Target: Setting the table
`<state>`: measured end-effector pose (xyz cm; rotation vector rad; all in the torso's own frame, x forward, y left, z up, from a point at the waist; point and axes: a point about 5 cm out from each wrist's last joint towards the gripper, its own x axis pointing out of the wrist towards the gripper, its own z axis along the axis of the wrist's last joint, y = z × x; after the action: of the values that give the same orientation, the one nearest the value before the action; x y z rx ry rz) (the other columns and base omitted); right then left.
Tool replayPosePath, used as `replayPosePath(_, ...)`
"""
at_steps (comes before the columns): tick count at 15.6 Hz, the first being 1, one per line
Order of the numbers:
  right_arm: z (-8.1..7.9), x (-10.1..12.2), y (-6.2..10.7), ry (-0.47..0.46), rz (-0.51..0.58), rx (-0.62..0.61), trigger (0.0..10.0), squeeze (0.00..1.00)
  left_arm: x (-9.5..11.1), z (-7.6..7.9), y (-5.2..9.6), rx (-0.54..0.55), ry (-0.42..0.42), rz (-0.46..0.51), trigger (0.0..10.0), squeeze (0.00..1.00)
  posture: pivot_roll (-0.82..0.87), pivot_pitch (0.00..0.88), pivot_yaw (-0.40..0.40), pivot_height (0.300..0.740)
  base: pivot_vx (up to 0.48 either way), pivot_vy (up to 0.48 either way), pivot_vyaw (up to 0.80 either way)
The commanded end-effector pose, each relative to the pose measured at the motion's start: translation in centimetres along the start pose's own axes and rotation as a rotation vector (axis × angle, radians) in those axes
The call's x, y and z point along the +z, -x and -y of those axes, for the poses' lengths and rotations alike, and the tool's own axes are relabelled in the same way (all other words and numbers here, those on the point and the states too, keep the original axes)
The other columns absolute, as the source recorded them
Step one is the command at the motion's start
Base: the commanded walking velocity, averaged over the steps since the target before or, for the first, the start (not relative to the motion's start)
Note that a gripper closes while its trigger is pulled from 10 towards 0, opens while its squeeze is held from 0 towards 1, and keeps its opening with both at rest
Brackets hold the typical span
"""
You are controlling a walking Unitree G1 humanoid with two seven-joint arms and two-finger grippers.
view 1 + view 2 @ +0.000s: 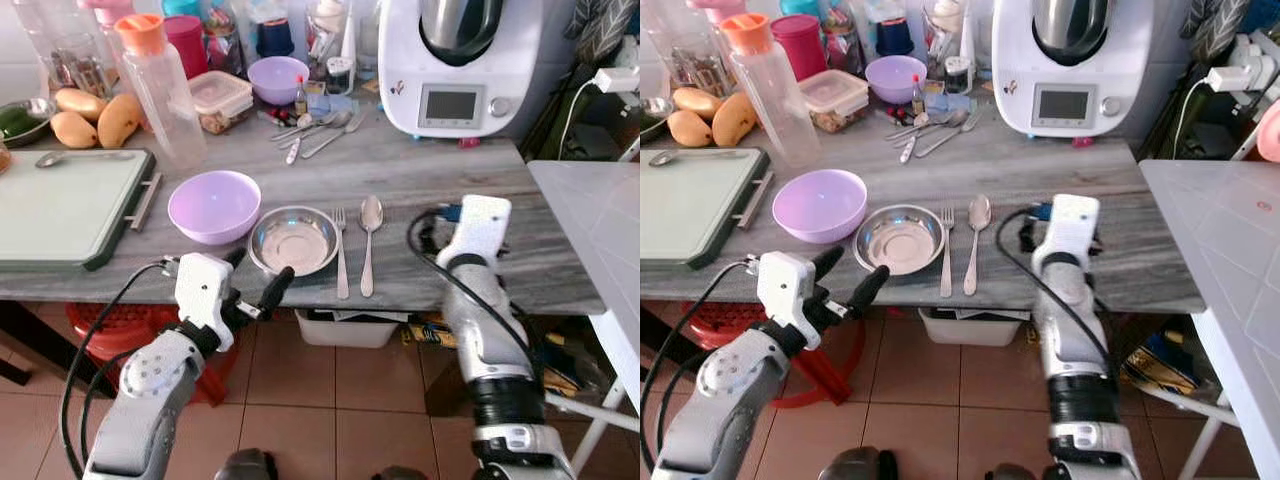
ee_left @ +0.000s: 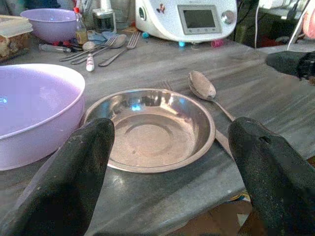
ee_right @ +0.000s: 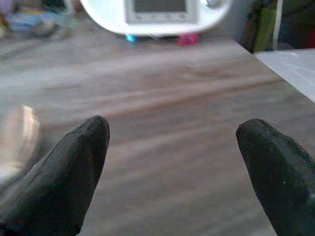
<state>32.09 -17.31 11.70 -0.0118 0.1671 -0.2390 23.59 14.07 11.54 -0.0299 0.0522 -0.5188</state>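
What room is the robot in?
Most likely a home kitchen. A white cooking machine stands on the grey counter, mangoes and food containers crowd the back, and a steel dish, fork and spoon are laid out.

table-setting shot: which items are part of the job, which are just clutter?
In the job: steel plate, fork and spoon laid side by side at the counter's front edge, lilac bowl beside them; left gripper open before the plate, right gripper open above the counter.

Lying about: mangoes, plastic bottle, cutting board, food processor, loose cutlery, far lilac bowl.
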Motion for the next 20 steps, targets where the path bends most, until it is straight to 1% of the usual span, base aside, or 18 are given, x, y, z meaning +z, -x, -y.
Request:
replayPosePath(1, 0.1, 0.3, 0.1, -0.013, -0.001, 0.000, 10.0, 0.73, 0.4, -0.4, 0.4, 0.012, -0.022, -0.004, 10.0, 0.00, 0.00, 0.002, 0.067, 0.740, 0.000, 0.000, 0.00)
replayPosePath(2, 0.3, 0.3, 0.0, 0.047, -0.005, -0.005, 10.0, 0.00, 0.4, -0.5, 0.6, 0.002, -0.027, -0.014, 10.0, 0.00, 0.01, 0.015, 0.075, 0.740, 0.000, 0.000, 0.00)
replayPosePath(4, 0.4, 0.1, -0.2, 0.051, -0.047, 0.011, 10.0, 0.00, 0.5, -0.8, 1.0, 0.000, -0.034, -0.028, 10.0, 0.00, 0.02, 0.037, 0.088, 0.740, 0.000, 0.000, 0.00)
replayPosePath(5, 0.3, -0.3, -0.4, 0.039, -0.082, 0.028, 10.0, 0.00, 0.6, -0.9, 1.1, 0.004, -0.036, -0.032, 10.0, 0.00, 0.03, 0.045, 0.093, 0.740, 0.000, 0.000, 0.00)
replayPosePath(7, -0.3, -0.9, -1.3, 0.061, -0.163, 0.103, 10.0, 0.00, 0.7, -0.9, 1.2, 0.001, -0.039, -0.043, 10.0, 0.00, 0.04, 0.054, 0.100, 0.740, 0.000, 0.000, 0.00)
replayPosePath(9, -0.7, -0.2, -2.1, 0.085, -0.160, 0.143, 10.0, 0.00, 0.8, -0.9, 1.3, -0.002, -0.041, -0.048, 10.0, 0.00, 0.04, 0.057, 0.101, 0.740, 0.000, 0.000, 0.00)
replayPosePath(12, -0.8, 0.2, -3.0, 0.082, -0.180, 0.155, 10.0, 0.00, 0.9, -1.0, 1.4, 0.004, -0.043, -0.056, 10.0, 0.00, 0.05, 0.059, 0.099, 0.740, 0.000, 0.000, 0.00)
replayPosePath(14, -1.2, 0.3, -3.5, 0.066, -0.197, 0.178, 10.0, 0.00, 0.8, -0.9, 1.5, 0.004, -0.042, -0.058, 10.0, 0.00, 0.05, 0.060, 0.098, 0.740, 0.000, 0.000, 0.00)
replayPosePath(15, -1.5, 0.3, -3.6, 0.063, -0.206, 0.195, 10.0, 0.00, 0.8, -0.9, 1.4, 0.004, -0.041, -0.059, 10.0, 0.00, 0.05, 0.061, 0.097, 0.740, 0.000, 0.000, 0.00)
replayPosePath(16, -2.2, 0.3, -3.7, 0.064, -0.221, 0.236, 10.0, 0.00, 0.8, -0.8, 1.4, 0.002, -0.038, -0.059, 10.0, 0.00, 0.05, 0.060, 0.095, 0.740, 0.000, 0.000, 0.00)
replayPosePath(18, -3.2, 0.4, -3.8, 0.081, -0.221, 0.286, 10.0, 0.00, 0.8, -0.8, 1.3, 0.001, -0.034, -0.059, 10.0, 0.00, 0.05, 0.061, 0.091, 0.740, 0.000, 0.000, 0.00)
replayPosePath(20, -3.7, 0.4, -3.8, 0.091, -0.220, 0.317, 10.0, 0.00, 0.8, -0.7, 1.3, 0.002, -0.032, -0.059, 10.0, 0.00, 0.05, 0.060, 0.090, 0.740, 0.000, 0.000, 0.00)
